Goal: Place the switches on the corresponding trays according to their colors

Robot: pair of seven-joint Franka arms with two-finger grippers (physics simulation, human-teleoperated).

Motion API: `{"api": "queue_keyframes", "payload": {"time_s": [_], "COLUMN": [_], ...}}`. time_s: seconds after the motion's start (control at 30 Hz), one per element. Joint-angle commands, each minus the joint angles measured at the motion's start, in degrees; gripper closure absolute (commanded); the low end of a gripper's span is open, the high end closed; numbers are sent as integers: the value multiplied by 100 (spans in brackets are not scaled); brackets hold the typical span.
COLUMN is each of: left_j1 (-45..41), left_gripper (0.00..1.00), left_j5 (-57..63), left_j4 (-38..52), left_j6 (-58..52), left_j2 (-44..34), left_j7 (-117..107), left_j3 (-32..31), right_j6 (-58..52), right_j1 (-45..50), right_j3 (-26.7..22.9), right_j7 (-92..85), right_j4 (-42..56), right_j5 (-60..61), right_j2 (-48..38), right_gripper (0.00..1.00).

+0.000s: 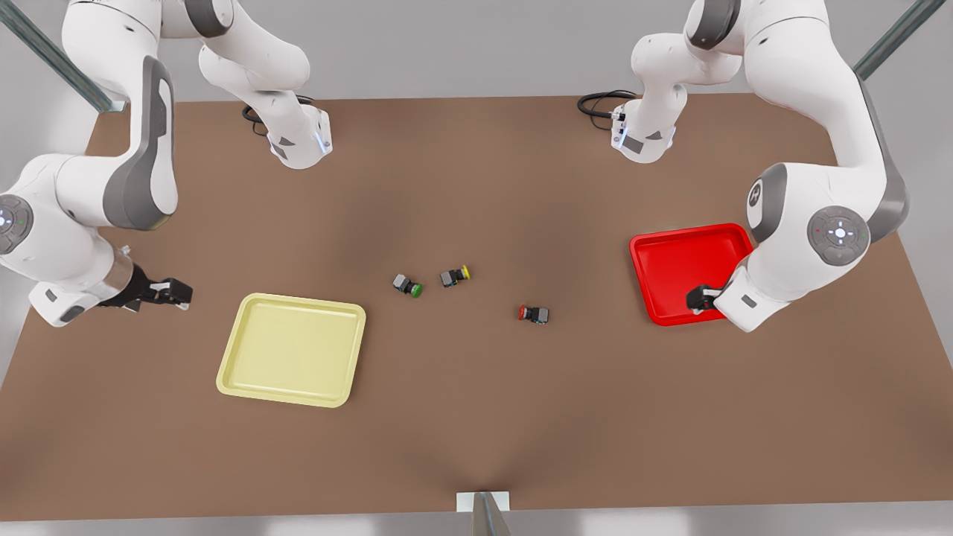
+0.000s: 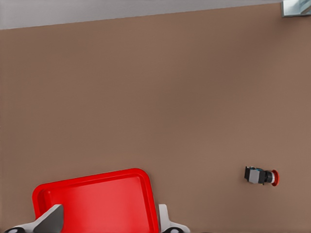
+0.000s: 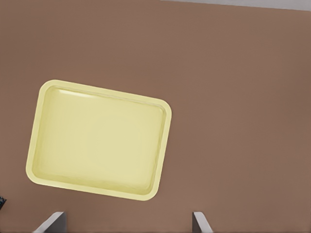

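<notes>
We see the left gripper (image 1: pixel 701 299) over the red tray (image 1: pixel 674 272), jaws wide, holding nothing. The right gripper (image 1: pixel 175 292) hangs at the yellow tray's (image 1: pixel 292 350) ten o'clock, jaws wide too. On the table (image 1: pixel 476 417), the red switch (image 1: pixel 534 313) lies at the red tray's eight o'clock; the yellow switch (image 1: pixel 454 276) lies at the yellow tray's two o'clock, beside the green switch (image 1: pixel 407 285).

Three small push-button switches lie on the counter (image 1: pixel 476 417): one red-capped switch (image 1: pixel 534 313), one yellow-capped switch (image 1: pixel 454 276) and one green-capped switch (image 1: pixel 407 284). There are two trays, one pale yellow tray (image 1: pixel 292 349) and one red tray (image 1: pixel 681 268). Two robot arms work over the counter, each ending in one hand: the left hand (image 1: pixel 698 300) and the right hand (image 1: pixel 175 292).
</notes>
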Motion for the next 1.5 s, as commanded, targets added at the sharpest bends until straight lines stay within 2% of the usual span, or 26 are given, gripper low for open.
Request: {"api": "queue_keyframes", "payload": {"time_s": [0.0,0.07,0.1,0.17,0.2,0.23,0.27,0.3,0.4,0.47,0.53,0.67,0.77,0.9,1.1,1.27,1.33,1.37,1.47], "left_j1": [0,-9,-18,-421,-729,-1002,-1274,-1424,-1441,-1450,-1714,-1890,-2022,-2065,-2162,-2162,-2153,-2153,-2153], "left_gripper": [0,0,0,0,0,0,0,0,0,0,0,0,0,0,0,0,31,42,46], "left_j5": [73,3,-6,-207,-278,-296,-305,-305,-349,-349,-349,-357,-322,-331,-340,-340,-340,-340,-340], "left_j4": [0,-9,-44,-88,-96,-333,-624,-685,-1573,-1863,-1872,-1828,-1802,-1714,-1723,-1775,-1775,-1775,-1775], "left_j6": [0,-9,-9,-44,9,254,685,808,1960,2355,2610,3164,3419,3647,3639,3762,3762,3762,3762], "left_j2": [7,7,24,332,507,595,674,780,789,842,1079,1518,1773,2002,2178,2274,2283,2283,2292], "left_j7": [-5,-127,-1057,-4484,-5426,-6288,-7280,-7835,-8653,-8995,-9461,-10059,-10182,-10191,-10297,-10297,-10288,-10288,-10270], "left_j3": [0,-9,-26,-273,-264,-273,-273,-273,-264,-273,-273,-264,-264,-264,-264,-246,-237,-237,-229], "right_j6": [0,53,35,-79,-105,-105,-79,-62,272,703,1256,1775,1925,1723,1811,2241,2838,3208,3199], "right_j1": [11,309,345,353,353,784,547,591,661,723,723,942,1390,1882,2032,2050,2041,2041,2006], "right_j3": [0,27,88,667,984,1160,1863,1995,2276,2522,2936,3225,3305,3252,3217,2962,2901,2751,2681], "right_j7": [0,44,97,53,0,-386,-1159,-1388,-2786,-3559,-3805,-4876,-5493,-5476,-5449,-5520,-5572,-5845,-5774], "right_j4": [0,0,-17,-53,-114,-211,-211,-211,-26,-61,-35,-35,-61,396,317,-8,-184,-325,-562], "right_j5": [0,0,44,44,44,44,44,35,53,44,35,-9,-176,-668,-1204,-1204,-1204,-1204,-1195], "right_j2": [4,22,39,39,57,83,329,356,707,839,962,1138,1428,2070,2597,2764,2870,2896,2835], "right_gripper": [0,0,0,0,0,0,0,0,0,0,0,0,0,0,0,0,0,0,0]}}
